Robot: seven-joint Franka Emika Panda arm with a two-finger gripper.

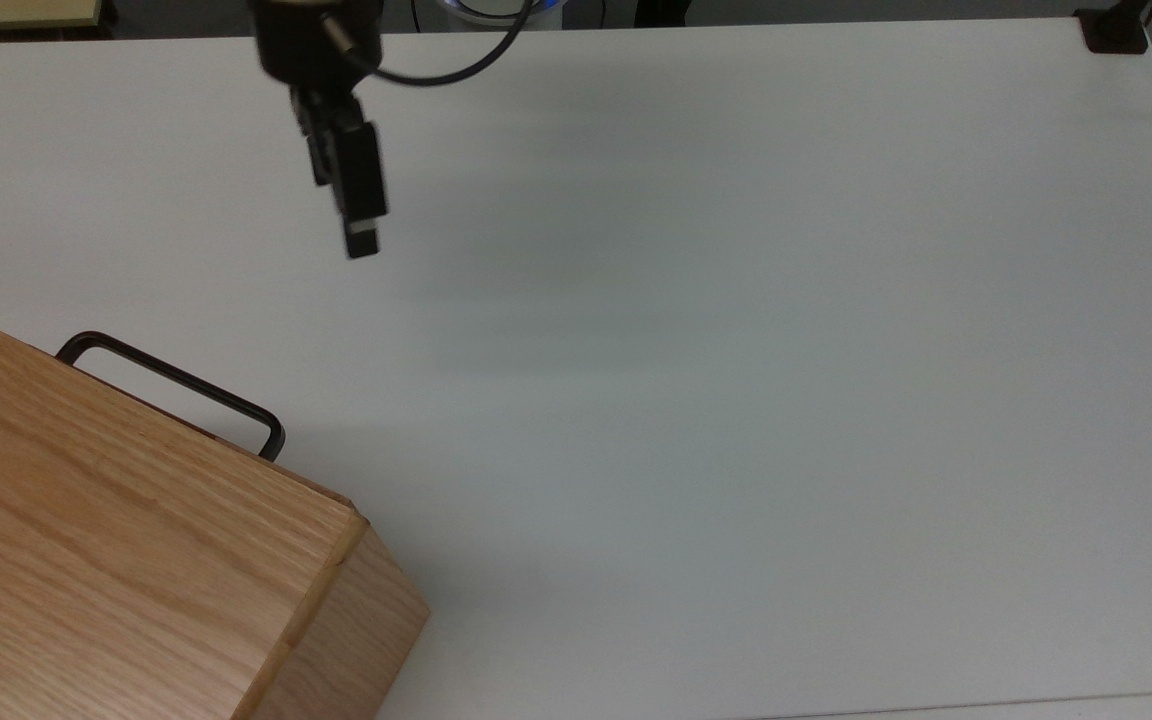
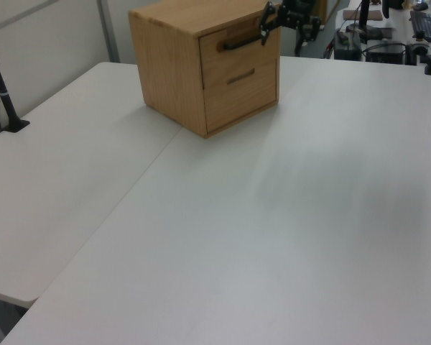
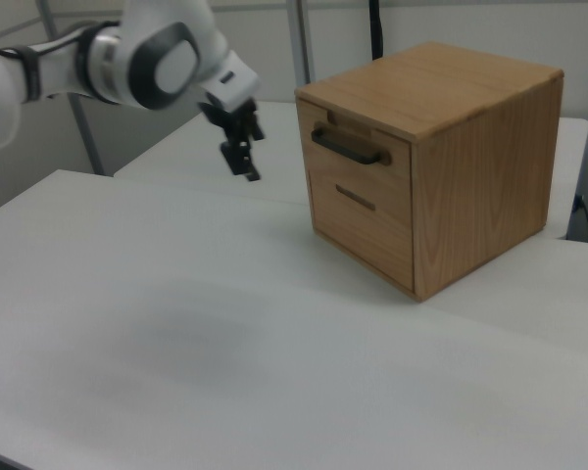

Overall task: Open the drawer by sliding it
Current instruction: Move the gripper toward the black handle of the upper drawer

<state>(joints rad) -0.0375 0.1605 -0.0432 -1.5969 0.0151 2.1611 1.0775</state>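
Observation:
The drawer (image 3: 365, 174) is the upper one of two in an oak cabinet (image 3: 480, 176) and sits shut, its front flush with the casing. Its black bar handle (image 3: 348, 147) sticks out from the front panel. In the left view the drawer (image 2: 237, 56) and handle (image 2: 244, 38) face the left view's right. From above, the handle (image 1: 171, 385) juts past the cabinet top (image 1: 106, 540). My gripper (image 1: 341, 212) hangs open above the table, turned nearly edge-on, apart from the handle. The right view puts the gripper (image 3: 243, 166) left of the handle, at about its height; the gripper (image 2: 284, 18) is just right of the handle in the left view.
A lower drawer (image 3: 365, 227) with a small flat pull sits beneath the upper one. The white table (image 1: 736, 400) stretches wide to the top view's right. A black clamp post (image 2: 3, 93) stands at the left view's left edge. Desks with equipment (image 2: 388, 29) lie beyond the table.

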